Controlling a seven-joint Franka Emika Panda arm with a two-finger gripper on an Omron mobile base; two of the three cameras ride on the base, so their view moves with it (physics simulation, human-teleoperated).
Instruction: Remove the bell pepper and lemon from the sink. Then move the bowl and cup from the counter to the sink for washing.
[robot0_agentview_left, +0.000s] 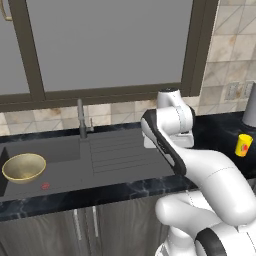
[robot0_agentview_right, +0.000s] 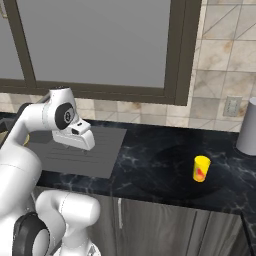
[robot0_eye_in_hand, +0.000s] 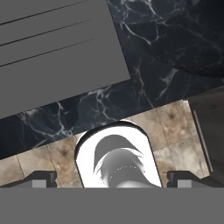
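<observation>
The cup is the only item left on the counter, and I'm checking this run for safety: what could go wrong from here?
1. The cup is small and stands upright on the glossy counter; an off-centre approach by the open gripper could tip it.
2. The grey cylinder stands not far behind the cup, so a wide swing might strike it.
3. The bowl already takes up part of the sink, so a careless drop could knock the cup against it.

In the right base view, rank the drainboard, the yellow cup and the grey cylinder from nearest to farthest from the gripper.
1. Ribbed drainboard, directly under the gripper.
2. Cup, out on the counter to the right.
3. Grey cylinder, far right by the wall.
</observation>
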